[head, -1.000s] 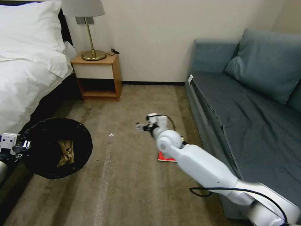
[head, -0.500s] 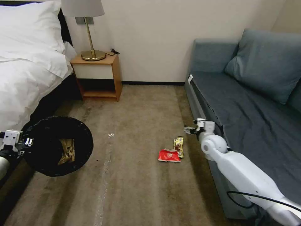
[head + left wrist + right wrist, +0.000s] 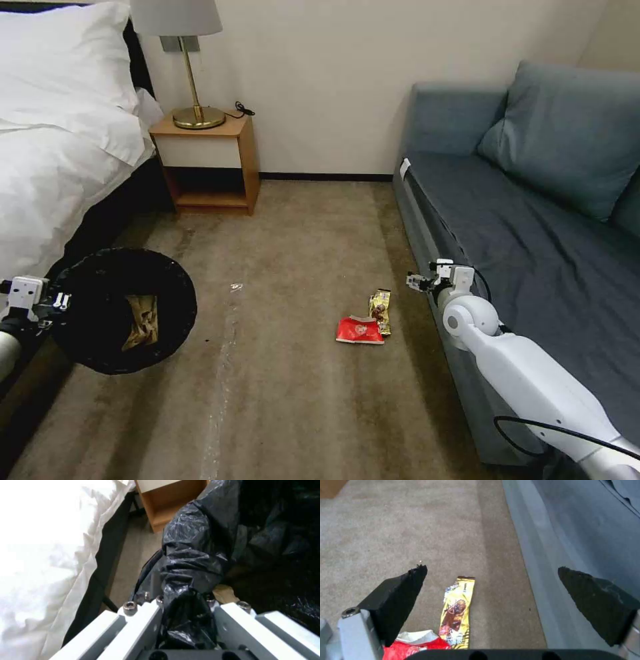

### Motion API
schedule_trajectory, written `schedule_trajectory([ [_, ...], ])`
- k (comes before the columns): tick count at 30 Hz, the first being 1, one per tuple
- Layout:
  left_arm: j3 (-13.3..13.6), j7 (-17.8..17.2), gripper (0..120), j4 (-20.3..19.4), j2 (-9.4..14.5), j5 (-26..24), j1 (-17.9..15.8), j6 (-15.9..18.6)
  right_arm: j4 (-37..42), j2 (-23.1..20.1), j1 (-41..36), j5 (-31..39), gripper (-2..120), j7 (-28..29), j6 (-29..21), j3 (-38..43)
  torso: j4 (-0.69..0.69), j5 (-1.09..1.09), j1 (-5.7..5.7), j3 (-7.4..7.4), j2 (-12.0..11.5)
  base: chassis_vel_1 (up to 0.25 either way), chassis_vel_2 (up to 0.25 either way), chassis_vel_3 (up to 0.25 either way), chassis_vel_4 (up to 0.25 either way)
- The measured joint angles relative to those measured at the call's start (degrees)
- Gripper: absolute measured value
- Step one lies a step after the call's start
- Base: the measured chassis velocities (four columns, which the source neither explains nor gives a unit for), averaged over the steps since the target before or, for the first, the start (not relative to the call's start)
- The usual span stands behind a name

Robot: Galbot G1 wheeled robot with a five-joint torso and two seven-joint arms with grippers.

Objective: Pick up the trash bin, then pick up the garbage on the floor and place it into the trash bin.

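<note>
Bin held at the left, two wrappers on the carpet, right gripper spread above them.

The left gripper (image 3: pixel 186 620) has its jaws clamped on the crinkled, glossy black bag folded over the rim of the trash bin (image 3: pixel 123 310), which hangs tilted beside the white-sheeted bed (image 3: pixel 53 153), its round mouth facing the head camera; a crumpled brown paper bag (image 3: pixel 140 322) lies inside. The right gripper (image 3: pixel 493 600) hovers by the front edge of the blue-grey fabric sofa (image 3: pixel 533 220) with its dark wedge-shaped jaws wide apart and holding nothing. On the short-pile beige carpet (image 3: pixel 287 400), near the sofa, lie a flat red snack packet (image 3: pixel 360 331) and a long, shiny gold-brown wrapper (image 3: pixel 457 612), just beside each other.
</note>
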Motion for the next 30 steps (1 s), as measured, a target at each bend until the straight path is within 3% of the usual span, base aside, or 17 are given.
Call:
schedule_trajectory([
  [30,-0.99,1.13,1,-0.19,-0.58,0.49,1.99,-1.32,1.89,0.28,-7.22,-1.06,100,-1.63,2.79,3.97,-0.01,0.00,0.00,-0.01,0.00,-0.003,0.004,0.003,-0.002],
])
